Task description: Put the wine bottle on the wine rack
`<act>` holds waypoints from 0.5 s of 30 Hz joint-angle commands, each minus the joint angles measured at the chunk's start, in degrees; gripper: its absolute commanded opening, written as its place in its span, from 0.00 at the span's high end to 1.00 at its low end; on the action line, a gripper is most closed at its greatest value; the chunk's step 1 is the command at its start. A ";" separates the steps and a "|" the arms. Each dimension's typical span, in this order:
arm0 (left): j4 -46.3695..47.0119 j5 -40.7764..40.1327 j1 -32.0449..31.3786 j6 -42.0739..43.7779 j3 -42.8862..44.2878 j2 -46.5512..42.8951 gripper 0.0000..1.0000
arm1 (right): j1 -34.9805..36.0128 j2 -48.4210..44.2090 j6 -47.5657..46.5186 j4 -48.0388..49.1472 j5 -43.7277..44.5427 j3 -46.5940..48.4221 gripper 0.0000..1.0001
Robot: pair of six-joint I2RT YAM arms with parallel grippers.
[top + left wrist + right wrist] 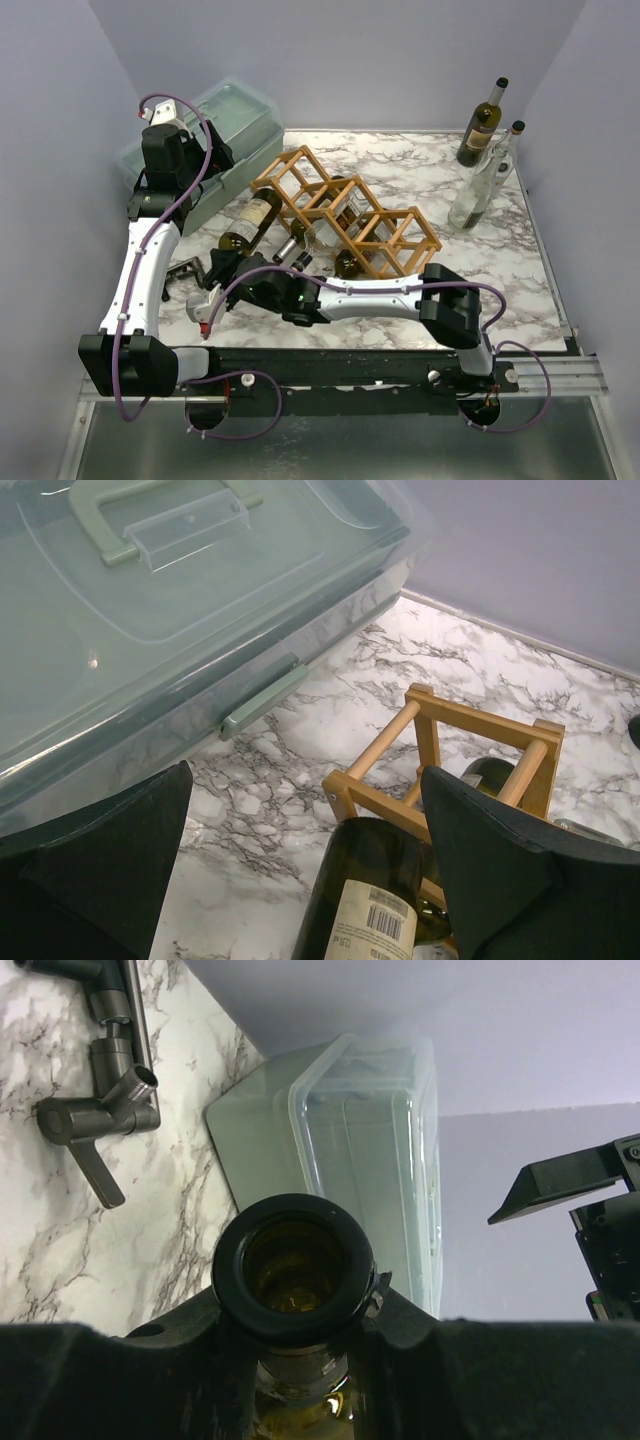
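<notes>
Marble-patterned desk point(500, 260), lavender walls on three sides.

Right pincer point(295, 1335): closed on the neck of the wine bottle point(255, 213) just under the lip, with the mouth facing the wrist camera. The bottle's body runs away from this pincer, tilted, and its base end is at the end cell of the wine rack point(395, 235). Cannot tell whether it is seated in a cell.

Left pincer point(305, 775): spread wide, holding nothing. The bottle's label and the rack's end frame lie just ahead of it.

Handling (judgement): glass, so rigid, smooth and breakable. It is heavy for so thin a neck. Held there, the mass sits well ahead of the pads, so pivoting or slipping is likely. Safer would be extra support under the body near the label, within reach of the left pincer.

Surroundings:
- Lidded plastic box point(215, 125) beyond the left pincer, near the rack's end.
- Stored bottles point(345, 213) fill cells farther from the right pincer, and with the slats they limit the entry angle.
- Grey metal tool point(95, 1120) on the desk beside the right pincer.
- Dark standing bottle point(480, 125) and clear standing bottle point(485, 180), close together past the rack.
</notes>
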 commanded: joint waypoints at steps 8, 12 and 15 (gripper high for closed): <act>0.47 -0.38 0.31 -0.39 0.63 -1.50 0.02 | -2.36 1.79 -6.71 6.09 6.63 4.01 0.99; 0.47 -0.34 0.31 -0.47 0.64 -1.50 0.02 | -2.35 1.48 -6.39 5.09 7.93 4.04 0.99; 0.45 0.12 0.31 -0.65 0.65 -1.41 0.02 | -2.26 1.02 -5.48 4.55 8.47 4.03 0.99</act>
